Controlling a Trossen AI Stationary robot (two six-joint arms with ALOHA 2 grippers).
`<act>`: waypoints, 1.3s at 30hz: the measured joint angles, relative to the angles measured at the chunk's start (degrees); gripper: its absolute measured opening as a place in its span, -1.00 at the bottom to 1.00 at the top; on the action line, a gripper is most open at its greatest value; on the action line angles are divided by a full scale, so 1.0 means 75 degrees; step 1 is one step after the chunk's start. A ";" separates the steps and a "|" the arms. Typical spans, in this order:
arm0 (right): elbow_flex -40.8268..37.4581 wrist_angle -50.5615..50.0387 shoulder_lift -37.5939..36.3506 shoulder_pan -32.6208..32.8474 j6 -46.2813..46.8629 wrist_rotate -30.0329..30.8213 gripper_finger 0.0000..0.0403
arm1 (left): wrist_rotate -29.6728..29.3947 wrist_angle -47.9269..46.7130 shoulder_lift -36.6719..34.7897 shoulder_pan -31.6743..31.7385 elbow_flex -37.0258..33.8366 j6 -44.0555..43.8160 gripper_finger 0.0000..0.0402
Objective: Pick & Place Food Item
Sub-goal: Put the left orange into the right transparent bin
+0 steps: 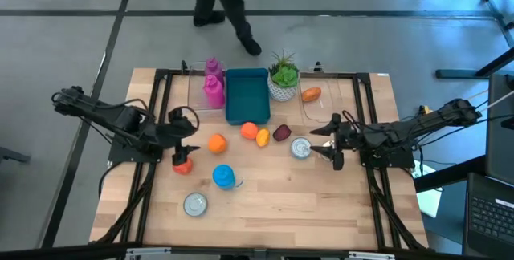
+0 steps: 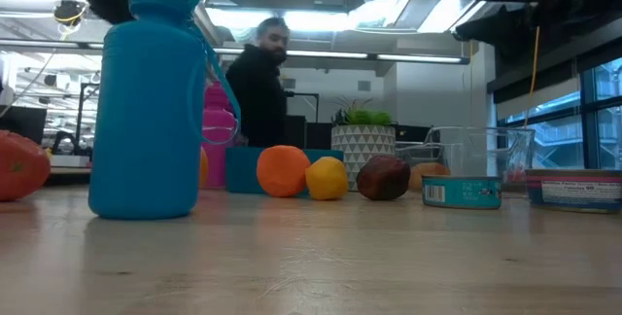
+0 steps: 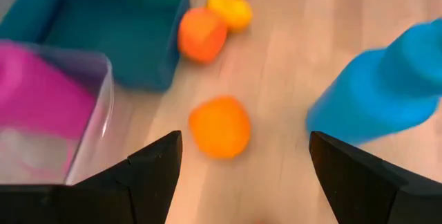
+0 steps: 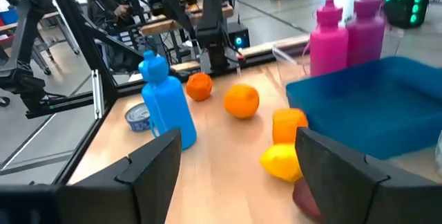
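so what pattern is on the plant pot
White with dark triangles on the plant pot, clearest in the low view.

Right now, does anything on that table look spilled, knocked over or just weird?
Nothing stands out. The blue bottle and pink bottles stand upright, the fruit sits loose near the blue bin, and all three cans lie flat. Nothing looks spilled.

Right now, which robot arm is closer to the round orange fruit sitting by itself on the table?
Probably the left. The left gripper is open beside the orange, which lies just ahead of its fingers in the left wrist view. The right gripper waits farther off.
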 joint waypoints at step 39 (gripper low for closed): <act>0.0003 0.1059 0.1737 0.0000 0.0882 -0.0388 0.39 | 0.2459 -0.2381 0.2013 -0.0407 0.0003 -0.2716 0.53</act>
